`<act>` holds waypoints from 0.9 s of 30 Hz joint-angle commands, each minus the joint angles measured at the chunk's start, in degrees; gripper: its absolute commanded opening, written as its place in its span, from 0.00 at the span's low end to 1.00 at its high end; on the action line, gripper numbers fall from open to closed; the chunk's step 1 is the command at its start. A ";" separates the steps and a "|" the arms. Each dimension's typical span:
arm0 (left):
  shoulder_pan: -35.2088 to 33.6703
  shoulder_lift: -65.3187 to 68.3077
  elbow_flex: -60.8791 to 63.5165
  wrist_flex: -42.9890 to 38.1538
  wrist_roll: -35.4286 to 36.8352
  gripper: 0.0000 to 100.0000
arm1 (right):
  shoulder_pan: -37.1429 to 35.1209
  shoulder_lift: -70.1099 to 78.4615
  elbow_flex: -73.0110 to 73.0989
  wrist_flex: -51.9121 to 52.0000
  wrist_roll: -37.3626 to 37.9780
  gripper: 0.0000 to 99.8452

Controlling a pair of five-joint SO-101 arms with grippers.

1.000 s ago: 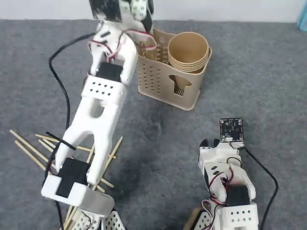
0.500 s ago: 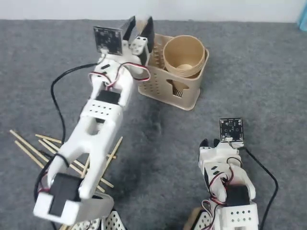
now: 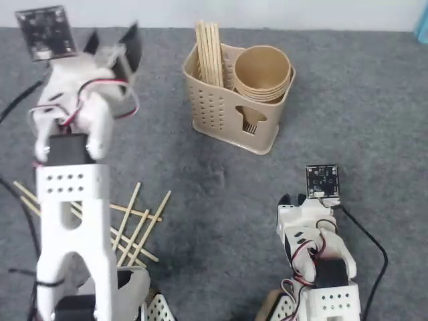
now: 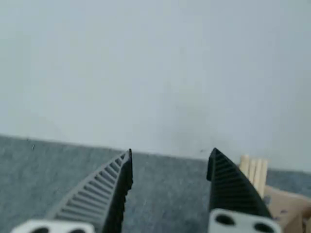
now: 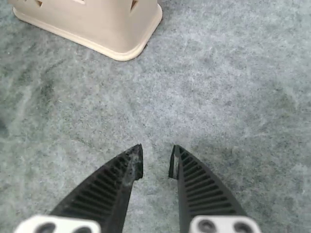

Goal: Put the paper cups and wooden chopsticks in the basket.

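The beige basket (image 3: 231,117) stands at the back middle of the grey mat, holding stacked paper cups (image 3: 262,70) and a bundle of upright wooden chopsticks (image 3: 208,43). More chopsticks (image 3: 137,227) lie scattered on the mat at the front left. My left gripper (image 3: 110,41) is raised at the back left, well left of the basket, open with nothing between its fingers; its wrist view (image 4: 170,162) shows the chopstick tips (image 4: 253,170) beyond. My right gripper (image 5: 155,162) rests low at the front right, slightly open and empty, facing the basket's base (image 5: 97,24).
The left arm's white links (image 3: 70,200) stretch over the scattered chopsticks. A black cable (image 3: 17,200) runs along the left edge. The right arm's body (image 3: 314,261) sits at the front right. Bare mat lies between the basket and the right gripper.
The left gripper has pulled away from the basket and swung left and slightly down, leaving a bundle of chopsticks standing in the basket. The right arm has not moved.
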 commanded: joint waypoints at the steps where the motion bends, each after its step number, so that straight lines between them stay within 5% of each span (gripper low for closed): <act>1: -2.20 -2.81 -2.07 19.08 0.18 0.24 | 0.48 -1.36 0.79 -1.01 1.23 0.10; 7: -3.60 -1.14 9.27 32.18 -8.97 0.24 | 0.48 -1.36 0.79 -1.01 1.23 0.10; 16: -8.18 9.76 22.73 31.38 -24.18 0.24 | 0.66 -1.36 0.79 -1.01 1.23 0.10; 23: -8.18 21.19 24.57 23.65 -25.23 0.24 | 0.40 -1.36 0.79 -1.01 1.23 0.10; 27: -7.82 27.78 23.96 16.88 -25.23 0.16 | 0.48 -1.36 0.79 -1.01 1.23 0.10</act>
